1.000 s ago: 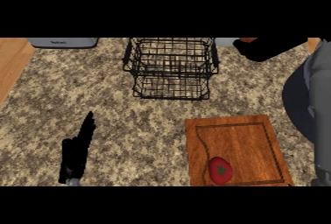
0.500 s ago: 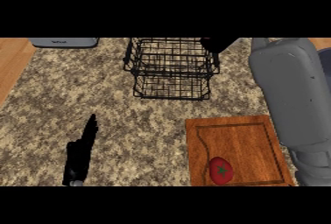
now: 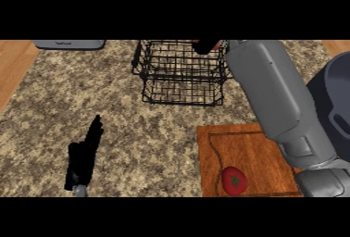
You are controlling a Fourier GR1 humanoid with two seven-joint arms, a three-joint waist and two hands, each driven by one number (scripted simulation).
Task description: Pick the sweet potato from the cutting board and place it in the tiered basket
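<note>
Just one tomato (image 3: 234, 180), one basket (image 3: 183, 73), one board (image 3: 239, 148).

Task things around the black wire tiered basket (image 3: 183, 71)

The basket stands upright on the counter, its wire tiers open from above. The wooden cutting board (image 3: 246, 152) lies flat, nearer than the basket and to its right. Only a small edge of the sweet potato is discernible, in the gripper at the top of the basket.

No readable text; small mark on grey appliance (image 3: 69, 44) at top edge illegible.
</note>
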